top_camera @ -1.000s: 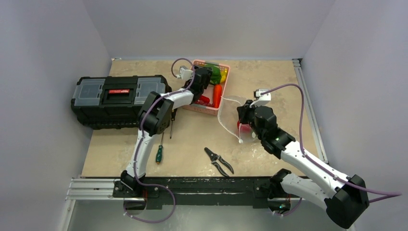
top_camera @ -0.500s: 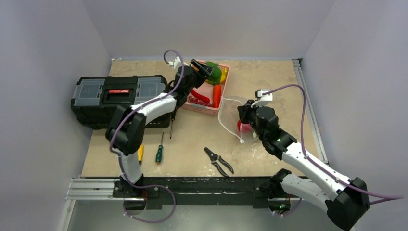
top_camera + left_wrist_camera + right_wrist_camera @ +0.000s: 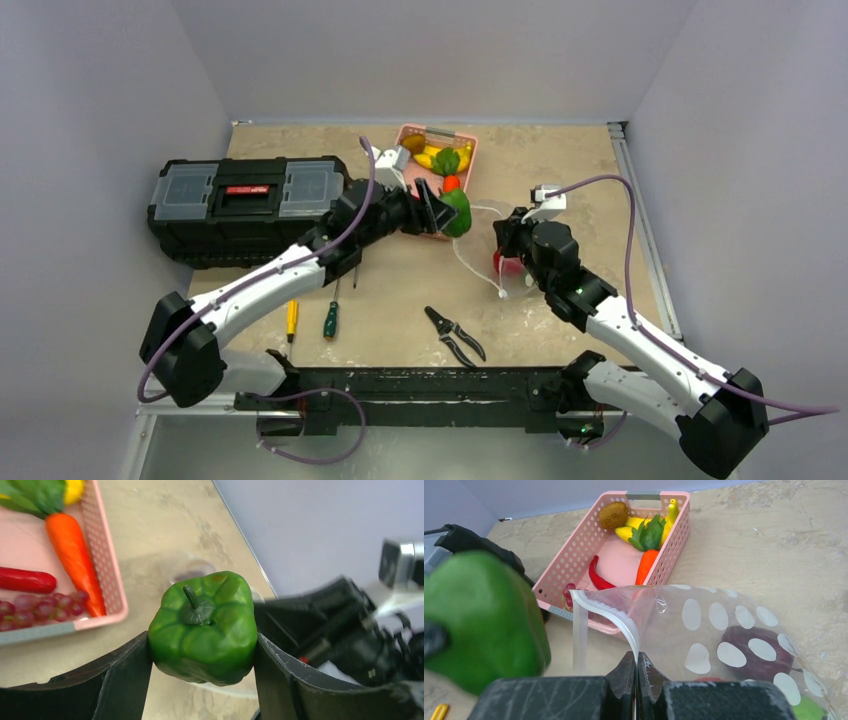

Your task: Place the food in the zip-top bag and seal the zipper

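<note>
Pepper: clamped in left gripper, at 9 o'clock of bag mouth, poised for loading.
Zipper: pinched by closed right gripper, propping the mouth open.
Basket: 11 o'clock of bag.

Green pepper stem-up, near open clear bag holding maroon fruit.

Green pepper is blurred — cropped at left edge.
</note>
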Controlling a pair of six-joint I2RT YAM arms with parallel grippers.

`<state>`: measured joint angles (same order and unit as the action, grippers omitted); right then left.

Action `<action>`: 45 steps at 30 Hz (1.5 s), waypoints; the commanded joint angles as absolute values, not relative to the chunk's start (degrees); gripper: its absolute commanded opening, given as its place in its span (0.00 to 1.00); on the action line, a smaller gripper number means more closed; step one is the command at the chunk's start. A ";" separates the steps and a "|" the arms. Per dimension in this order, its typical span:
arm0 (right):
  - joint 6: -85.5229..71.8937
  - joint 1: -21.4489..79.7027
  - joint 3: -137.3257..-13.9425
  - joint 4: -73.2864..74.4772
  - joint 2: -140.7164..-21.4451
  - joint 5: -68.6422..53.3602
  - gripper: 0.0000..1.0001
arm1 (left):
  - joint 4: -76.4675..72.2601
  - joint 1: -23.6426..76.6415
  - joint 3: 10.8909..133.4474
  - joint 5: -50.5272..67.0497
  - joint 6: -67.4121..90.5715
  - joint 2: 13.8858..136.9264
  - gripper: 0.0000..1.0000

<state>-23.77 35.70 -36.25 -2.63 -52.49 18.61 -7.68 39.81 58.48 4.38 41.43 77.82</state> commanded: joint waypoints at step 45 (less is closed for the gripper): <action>-23.57 35.90 -35.47 -6.19 -50.52 15.78 0.00 | 2.93 49.05 73.17 -5.20 39.92 94.26 0.93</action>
